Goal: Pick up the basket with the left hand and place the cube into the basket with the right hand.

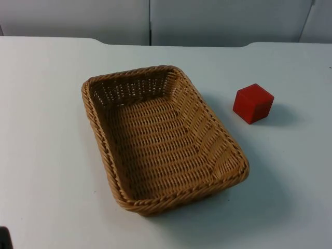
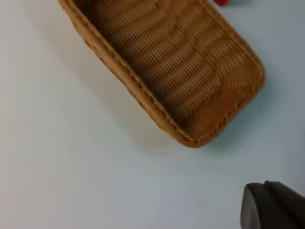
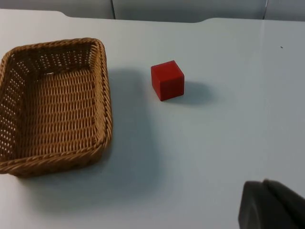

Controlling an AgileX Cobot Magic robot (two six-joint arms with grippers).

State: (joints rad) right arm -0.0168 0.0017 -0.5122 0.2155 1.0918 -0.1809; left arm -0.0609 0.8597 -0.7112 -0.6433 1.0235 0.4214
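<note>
Wicker basket (image 1: 161, 137) rests flat on the white table (image 1: 46, 129), and we see nothing inside it. We find the red cube (image 1: 253, 103) on the table near the basket's right long side, apart from it, toward the grey partition wall (image 1: 78, 18). Both grippers are shut and empty; each wrist view looks from above the table toward the basket.

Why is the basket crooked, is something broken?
Nothing looks broken. The basket sits flat on the table, just turned at an angle to its edges, with nothing in it. The cube rests beside it, apart and not touching.
</note>
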